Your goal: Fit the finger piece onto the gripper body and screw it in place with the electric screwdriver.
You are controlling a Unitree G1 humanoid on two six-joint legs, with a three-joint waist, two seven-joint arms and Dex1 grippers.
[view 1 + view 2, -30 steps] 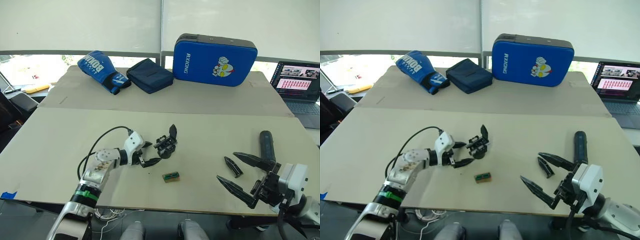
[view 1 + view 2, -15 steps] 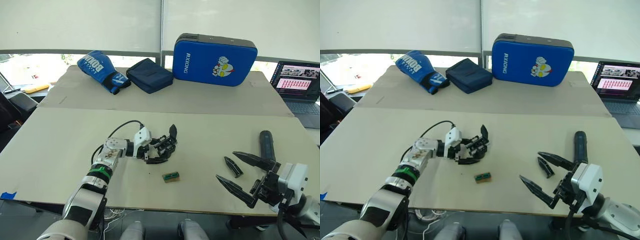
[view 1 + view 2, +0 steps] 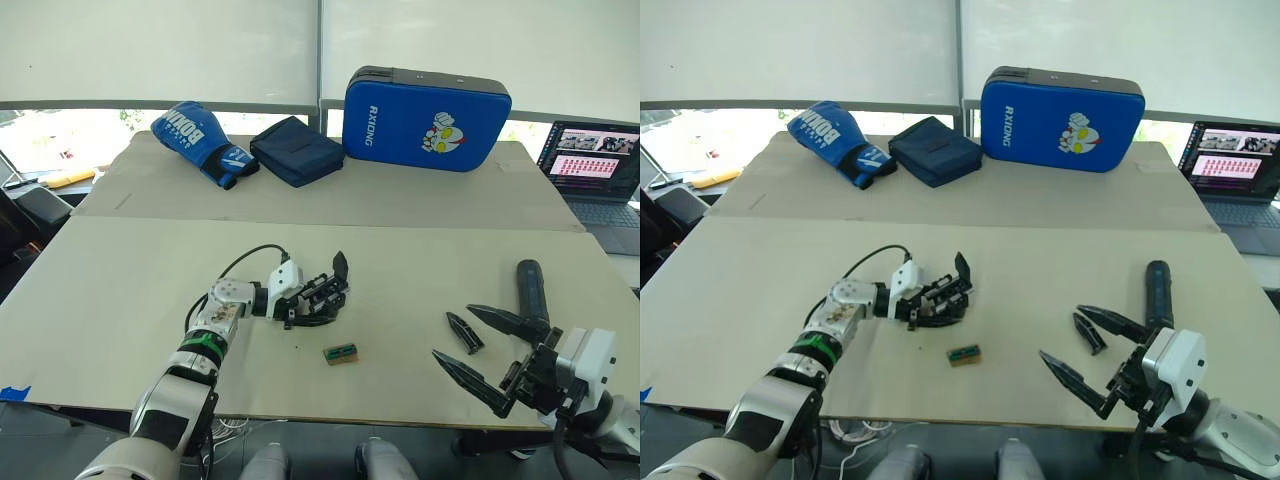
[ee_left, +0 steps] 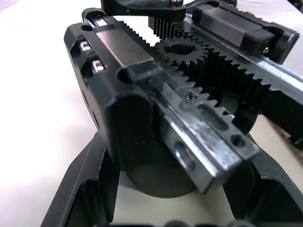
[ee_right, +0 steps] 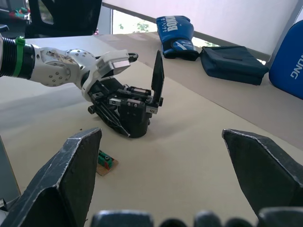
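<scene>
The gripper body (image 3: pixel 328 291) stands mid-table, its one pointed black finger sticking up; its gears and rails show close up (image 4: pixel 189 90). My left gripper (image 3: pixel 310 306) is shut on its round base, with one of the fingers (image 4: pixel 83 189) on each side. The finger piece (image 3: pixel 464 332) lies flat at the right, between the spread tips of my open right gripper (image 3: pixel 1060 331), which hovers near the front edge. Just behind it the electric screwdriver (image 3: pixel 531 288) lies on the table. The right wrist view looks across at the gripper body (image 5: pixel 137 106).
A small green and brown block (image 3: pixel 341 353) lies in front of the gripper body. A blue boxing glove (image 3: pixel 200 141), a dark pouch (image 3: pixel 297 150) and a blue pad (image 3: pixel 427 105) sit at the back. A laptop (image 3: pixel 595 175) stands at the far right.
My left gripper moved right from beside the gripper body and closed its fingers around the base. The right arm has stayed still.
</scene>
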